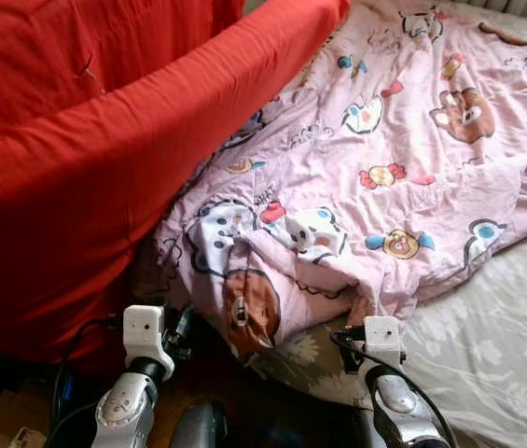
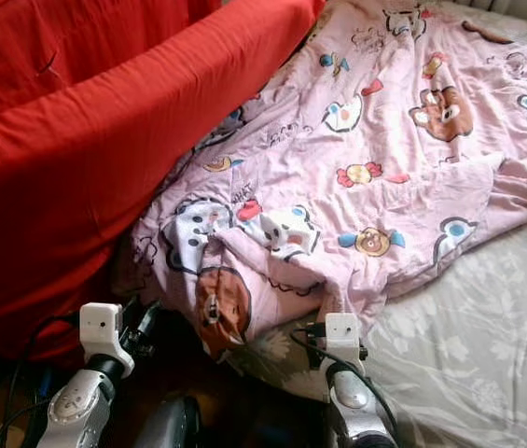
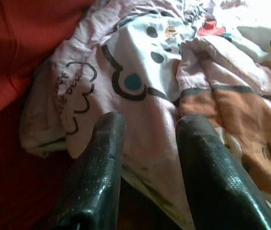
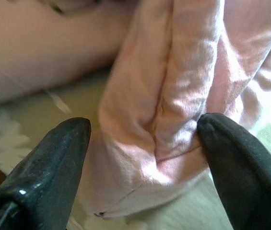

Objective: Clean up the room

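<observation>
Pink cartoon blanket (image 1: 384, 159) rumpled across grey floral bed (image 1: 487, 345)

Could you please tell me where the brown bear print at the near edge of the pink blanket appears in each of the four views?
Left eye view: brown bear print, low centre, between the two wrists.
Right eye view: low centre-left, same fold.
Left wrist view: the orange-brown patch beyond the left gripper, open.
Right wrist view: not in it; plain pink folds between the open right gripper.
Shared landmark: the pink blanket.
</observation>
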Robot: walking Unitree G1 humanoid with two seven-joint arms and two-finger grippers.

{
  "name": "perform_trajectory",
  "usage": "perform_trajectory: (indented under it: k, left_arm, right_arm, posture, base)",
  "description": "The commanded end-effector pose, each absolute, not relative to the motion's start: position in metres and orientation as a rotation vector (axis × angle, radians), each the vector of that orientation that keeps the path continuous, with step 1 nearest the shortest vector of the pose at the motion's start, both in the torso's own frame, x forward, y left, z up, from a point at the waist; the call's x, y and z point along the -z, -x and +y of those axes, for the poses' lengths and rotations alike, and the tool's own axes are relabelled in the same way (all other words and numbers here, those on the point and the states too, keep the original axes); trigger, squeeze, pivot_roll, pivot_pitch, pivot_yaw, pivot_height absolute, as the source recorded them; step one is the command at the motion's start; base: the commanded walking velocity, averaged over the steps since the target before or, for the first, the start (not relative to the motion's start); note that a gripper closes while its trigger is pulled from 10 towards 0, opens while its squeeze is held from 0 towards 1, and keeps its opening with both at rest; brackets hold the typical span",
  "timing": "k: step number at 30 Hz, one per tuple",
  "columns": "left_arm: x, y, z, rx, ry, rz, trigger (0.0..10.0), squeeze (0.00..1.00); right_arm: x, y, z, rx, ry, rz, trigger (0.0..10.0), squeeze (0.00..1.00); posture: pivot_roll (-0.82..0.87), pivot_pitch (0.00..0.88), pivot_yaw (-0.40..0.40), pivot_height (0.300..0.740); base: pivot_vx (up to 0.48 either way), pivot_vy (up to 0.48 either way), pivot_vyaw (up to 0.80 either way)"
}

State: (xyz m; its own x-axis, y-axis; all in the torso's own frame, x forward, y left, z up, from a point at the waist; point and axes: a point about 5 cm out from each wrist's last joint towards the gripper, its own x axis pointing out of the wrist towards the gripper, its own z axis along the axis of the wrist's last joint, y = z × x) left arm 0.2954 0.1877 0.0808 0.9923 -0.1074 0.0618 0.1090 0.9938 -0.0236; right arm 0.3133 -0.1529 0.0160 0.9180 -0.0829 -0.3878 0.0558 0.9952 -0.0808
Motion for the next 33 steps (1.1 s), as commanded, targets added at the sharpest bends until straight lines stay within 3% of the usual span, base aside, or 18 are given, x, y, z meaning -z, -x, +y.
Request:
perform_trajectory:
  k: [1, 12, 13, 14, 15, 16, 33]
  left_arm:
    - [-0.072, -0.288, 0.188, 0.1, 0.04, -0.019, 10.0, 0.0]
    - [-0.076, -0.286, 0.184, 0.107, 0.042, -0.007, 10.0, 0.0]
    - [-0.076, -0.286, 0.184, 0.108, 0.042, -0.005, 10.0, 0.0]
    - [-0.076, -0.286, 0.184, 0.108, 0.042, -0.004, 10.0, 0.0]
    - [-0.076, -0.286, 0.184, 0.108, 0.042, -0.002, 10.0, 0.0]
    - [-0.076, -0.285, 0.183, 0.108, 0.041, 0.001, 10.0, 0.0]
    - [-0.075, -0.285, 0.183, 0.098, 0.045, 0.016, 10.0, 0.0]
  right_arm:
    - [-0.003, -0.303, -0.154, 0.093, 0.069, 0.467, 10.0, 0.0]
    - [0.001, -0.3, -0.149, 0.061, 0.025, 0.501, 10.0, 0.0]
    - [0.0, -0.3, -0.148, 0.056, 0.022, 0.496, 6.2, 0.0]
    - [0.0, -0.301, -0.147, 0.052, 0.02, 0.491, 4.9, 0.0]
    - [-0.001, -0.302, -0.146, 0.048, 0.019, 0.487, 1.5, 0.0]
    - [-0.002, -0.303, -0.145, 0.043, 0.018, 0.481, 0.0, 0.0]
    - [-0.002, -0.303, -0.148, 0.047, 0.026, 0.495, 0.0, 0.0]
  posture:
    - [0.04, 0.394, 0.051, 0.633]
    - [0.04, 0.407, 0.057, 0.633]
    - [0.04, 0.407, 0.057, 0.633]
    - [0.04, 0.407, 0.057, 0.633]
    - [0.04, 0.41, 0.058, 0.633]
    - [0.04, 0.411, 0.058, 0.633]
    - [0.04, 0.411, 0.054, 0.633]
  base:
    - [0.0, 0.0, 0.0]
    - [0.0, 0.0, 0.0]
    - [0.0, 0.0, 0.0]
    - [0.0, 0.0, 0.0]
    - [0.0, 0.0, 0.0]
    - [0.0, 0.0, 0.0]
    - [0.0, 0.0, 0.0]
